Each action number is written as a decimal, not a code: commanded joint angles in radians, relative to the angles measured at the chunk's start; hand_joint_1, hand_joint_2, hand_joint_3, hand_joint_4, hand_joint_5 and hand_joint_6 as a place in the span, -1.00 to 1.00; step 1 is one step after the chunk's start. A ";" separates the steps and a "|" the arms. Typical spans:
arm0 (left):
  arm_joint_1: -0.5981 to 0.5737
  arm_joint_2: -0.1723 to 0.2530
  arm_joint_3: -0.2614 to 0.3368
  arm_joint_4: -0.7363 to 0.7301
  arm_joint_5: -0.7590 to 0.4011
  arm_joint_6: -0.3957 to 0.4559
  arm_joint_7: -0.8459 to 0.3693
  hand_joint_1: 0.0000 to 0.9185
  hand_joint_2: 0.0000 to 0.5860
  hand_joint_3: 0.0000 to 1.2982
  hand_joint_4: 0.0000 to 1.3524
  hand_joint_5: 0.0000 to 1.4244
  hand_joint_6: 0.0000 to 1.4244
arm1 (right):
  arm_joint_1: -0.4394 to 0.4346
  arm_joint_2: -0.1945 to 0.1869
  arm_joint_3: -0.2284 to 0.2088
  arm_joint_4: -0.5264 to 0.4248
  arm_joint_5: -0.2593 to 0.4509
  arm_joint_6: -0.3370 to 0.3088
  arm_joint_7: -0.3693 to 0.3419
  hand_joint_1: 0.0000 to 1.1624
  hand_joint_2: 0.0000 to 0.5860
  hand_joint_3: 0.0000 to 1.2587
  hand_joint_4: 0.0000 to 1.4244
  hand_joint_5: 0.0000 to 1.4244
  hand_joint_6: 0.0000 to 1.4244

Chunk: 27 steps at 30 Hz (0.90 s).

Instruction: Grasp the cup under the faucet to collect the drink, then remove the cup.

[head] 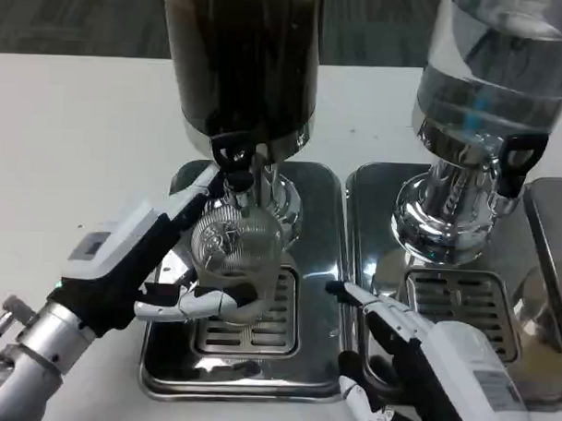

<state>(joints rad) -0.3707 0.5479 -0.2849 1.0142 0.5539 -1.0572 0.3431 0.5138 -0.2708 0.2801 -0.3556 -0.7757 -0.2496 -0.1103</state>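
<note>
Drinks counter, two dispensers [244, 71], steel drip trays [321, 267]

The left forearm [26, 359] is clad in ribbed silver metal; the left hand [136, 261] is backed by a white shell over black casing, with a small grey marking; its fingers [199, 305] are white with black segments; the right hand [442, 369] is likewise backed in white, with a grey label.

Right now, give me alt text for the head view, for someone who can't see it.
The left hand is open beside a clear cup under the black faucet of a dark drink dispenser, over a steel drip tray. The right hand hovers open beside it, in front of a second, clear dispenser.
</note>
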 commanded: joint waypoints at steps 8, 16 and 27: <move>0.080 0.050 0.088 -0.077 -0.097 -0.016 -0.072 -0.34 -0.88 -0.96 -1.00 -0.78 -0.47 | -0.013 0.004 0.001 0.012 0.017 0.004 -0.008 -0.25 0.94 -0.73 -0.75 -0.76 -0.65; 0.188 0.084 0.185 -0.190 -0.291 -0.080 -0.195 -0.89 -0.76 -0.70 -0.76 -0.64 -0.44 | -0.020 0.001 0.003 0.016 0.022 0.006 -0.005 -0.20 0.96 -0.73 -0.76 -0.78 -0.67; 0.289 0.098 0.304 -0.441 -0.855 0.031 -0.609 -1.00 -0.75 -0.25 -0.33 -0.30 -0.20 | -0.042 0.003 0.012 0.045 0.033 -0.002 -0.009 -0.11 1.00 -0.73 -0.77 -0.79 -0.67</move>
<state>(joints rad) -0.0983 0.6395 -0.0035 0.6294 -0.1963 -1.0831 -0.1650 0.4786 -0.2713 0.2907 -0.3204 -0.7557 -0.2493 -0.1103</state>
